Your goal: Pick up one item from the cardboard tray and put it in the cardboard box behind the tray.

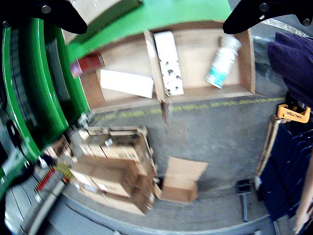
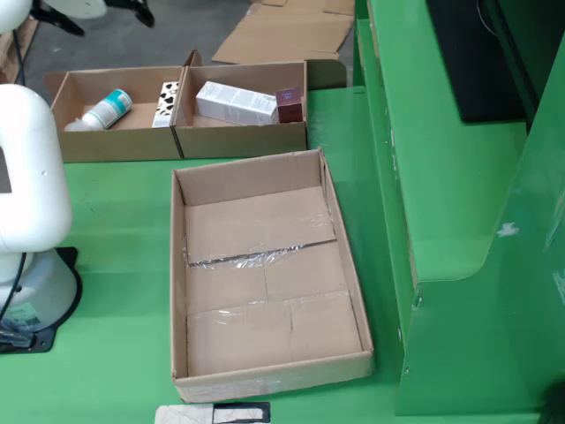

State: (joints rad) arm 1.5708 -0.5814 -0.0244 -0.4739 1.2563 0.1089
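The cardboard tray (image 2: 238, 140) has two compartments and stands at the far edge of the green table. One holds a white bottle with a teal label (image 2: 106, 108) and a black-and-white patterned box (image 2: 168, 102). The other holds a long white box (image 2: 236, 103) and a dark red box (image 2: 289, 104). The large cardboard box (image 2: 256, 265) stands open and empty in front of the tray. My gripper (image 1: 154, 24) hangs open and empty high above the tray (image 1: 247, 58). Below it lie the bottle (image 1: 222, 61), patterned box (image 1: 168, 63), white box (image 1: 127, 83) and red box (image 1: 88, 63). It also shows at the top left of the fixed view (image 2: 101, 13).
The white robot base (image 2: 26, 203) stands at the left. A green machine frame (image 2: 459, 177) walls the right side. Flat cardboard (image 2: 282, 31) lies on the floor beyond the table. The wrist view shows stacked cartons (image 1: 112, 166) and an open small box (image 1: 181, 181) on the floor.
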